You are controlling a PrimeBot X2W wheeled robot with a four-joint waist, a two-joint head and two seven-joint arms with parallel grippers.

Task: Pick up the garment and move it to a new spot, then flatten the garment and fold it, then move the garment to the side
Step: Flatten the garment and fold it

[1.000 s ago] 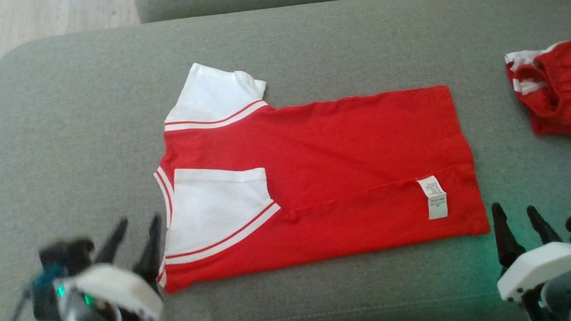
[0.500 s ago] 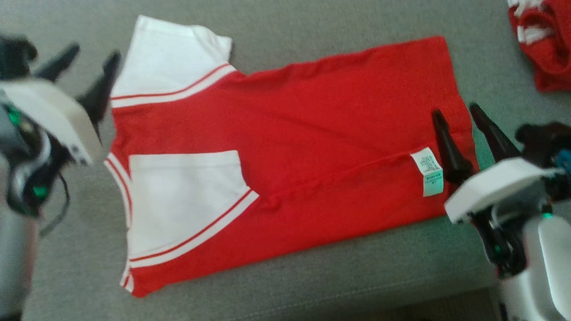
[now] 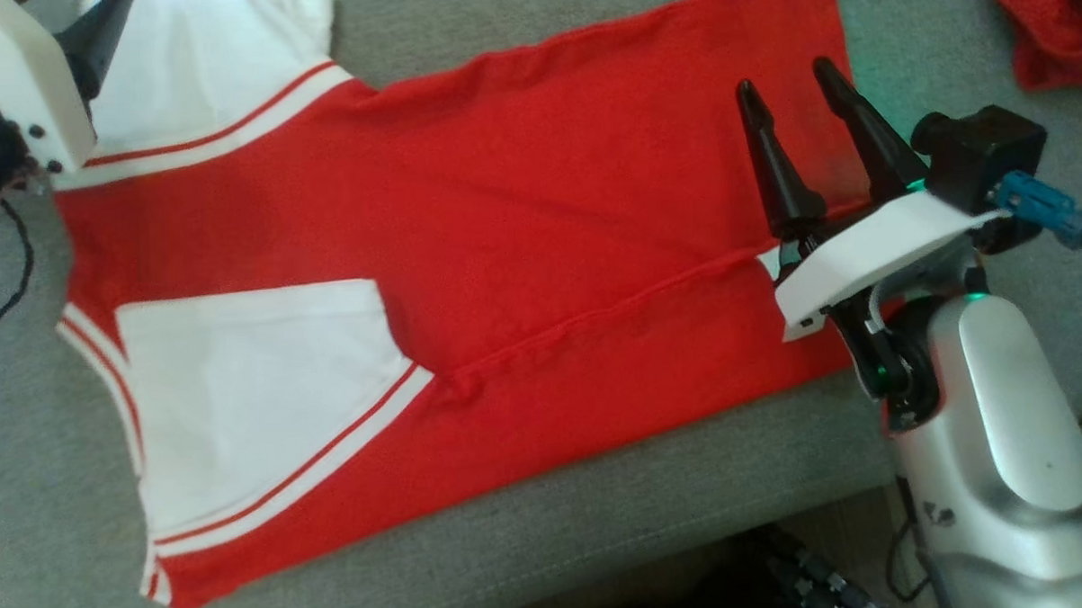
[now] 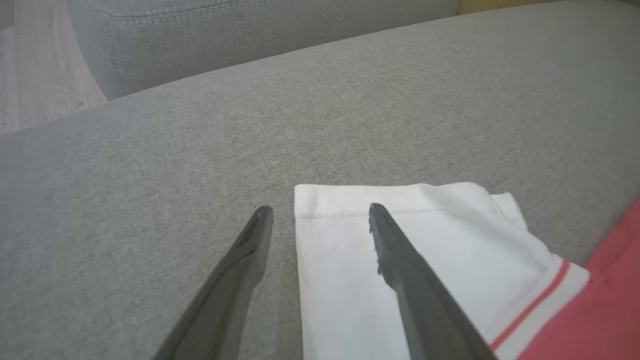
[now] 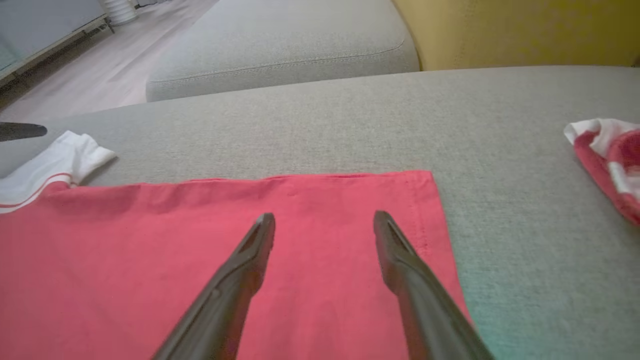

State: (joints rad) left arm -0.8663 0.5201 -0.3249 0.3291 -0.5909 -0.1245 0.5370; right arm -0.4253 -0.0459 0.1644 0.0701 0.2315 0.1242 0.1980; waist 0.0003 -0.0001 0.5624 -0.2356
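Observation:
A red T-shirt [image 3: 538, 214] with white, red-striped sleeves lies flat on the grey sofa cushion [image 3: 620, 508], its near side folded over along a seam. My right gripper [image 3: 785, 75] hovers open over the shirt's far right hem corner; in the right wrist view its fingers [image 5: 400, 260] spread above the red cloth [image 5: 150, 250] with nothing between them. My left gripper [image 4: 320, 209] is open at the far white sleeve [image 4: 425, 240], one finger over the sleeve and the other over bare cushion. In the head view its white housing [image 3: 11, 79] sits at the top left.
A second red and white garment [image 3: 1058, 25] lies crumpled at the far right of the cushion. Another grey cushion [image 5: 280, 55] and a yellow surface [image 5: 525, 30] lie beyond. Pale wooden floor [image 4: 35, 85] shows past the left end. The cushion's front edge runs along the bottom.
The head camera has dipped toward the sofa. Both arms have reached forward from the shirt's near corners to its far edge, the left to the sleeve, the right to the hem. Both stay open.

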